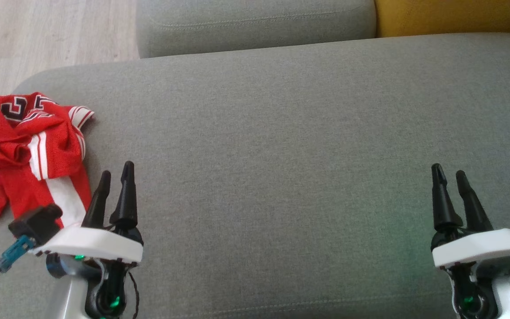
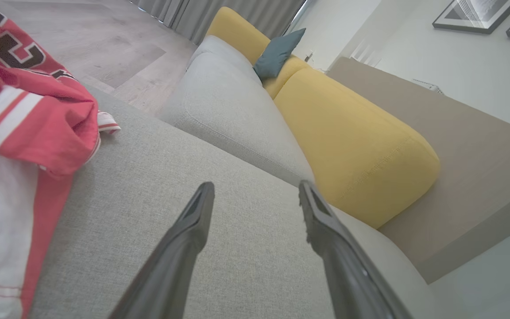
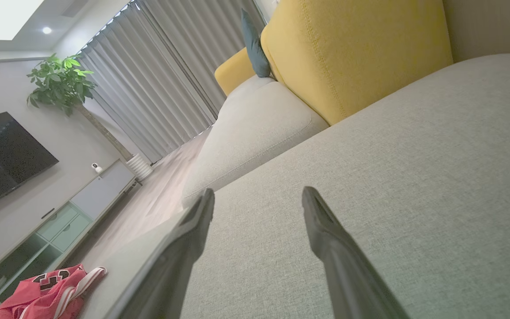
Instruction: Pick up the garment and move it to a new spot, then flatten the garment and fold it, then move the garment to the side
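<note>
Crumpled red striped garment (image 1: 29,146) at nine o'clock on woven grey cushion (image 1: 281,133); left gripper (image 1: 117,169) and right gripper (image 1: 448,170) spread wide, empty.

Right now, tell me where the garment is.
In the head view, the garment lies crumpled at the left end of the grey cushion, just to the left of the open left hand.

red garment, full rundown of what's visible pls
The red garment is a mesh-looking jersey with white stripes, striped trim and dark white-edged lettering. It lies crumpled and unfolded at the left end of the grey seat cushion. Nothing holds it; the open left tool is just beside its right edge, fingers apart from it.
</note>
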Tool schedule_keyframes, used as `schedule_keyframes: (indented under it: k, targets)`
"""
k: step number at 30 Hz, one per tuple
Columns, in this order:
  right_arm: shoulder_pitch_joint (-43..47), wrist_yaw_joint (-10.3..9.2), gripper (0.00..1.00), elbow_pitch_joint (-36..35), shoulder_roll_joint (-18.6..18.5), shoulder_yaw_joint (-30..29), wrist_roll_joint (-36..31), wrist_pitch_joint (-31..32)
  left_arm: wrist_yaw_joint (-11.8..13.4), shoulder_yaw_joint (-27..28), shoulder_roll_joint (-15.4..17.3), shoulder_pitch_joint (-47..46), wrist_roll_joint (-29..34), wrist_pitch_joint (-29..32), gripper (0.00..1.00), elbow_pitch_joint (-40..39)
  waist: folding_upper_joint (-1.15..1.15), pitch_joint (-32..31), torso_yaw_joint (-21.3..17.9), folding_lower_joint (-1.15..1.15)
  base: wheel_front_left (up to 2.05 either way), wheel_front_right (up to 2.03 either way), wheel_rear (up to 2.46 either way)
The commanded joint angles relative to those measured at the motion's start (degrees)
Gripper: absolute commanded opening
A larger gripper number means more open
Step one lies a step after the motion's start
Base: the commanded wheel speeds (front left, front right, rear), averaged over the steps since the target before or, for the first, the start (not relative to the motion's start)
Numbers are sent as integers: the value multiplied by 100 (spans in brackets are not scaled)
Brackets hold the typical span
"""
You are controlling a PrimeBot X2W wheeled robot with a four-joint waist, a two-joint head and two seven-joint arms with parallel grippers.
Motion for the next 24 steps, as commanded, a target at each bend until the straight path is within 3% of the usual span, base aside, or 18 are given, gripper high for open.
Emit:
schedule_keyframes:
  k: [1, 24]
  targets:
    - [-232, -3, 100, -251, -84, 112, -197, -80, 34, 101, 134, -202, 199, -70, 100, -247, 0, -2, -6, 0, 0, 0, 0]
    - [-131, -3, 100, -312, 0, 221, -1712, -326, 209, -54, 259, -74, 1802, -445, 100, -313, 0, 0, -69, 0, 0, 0, 0]
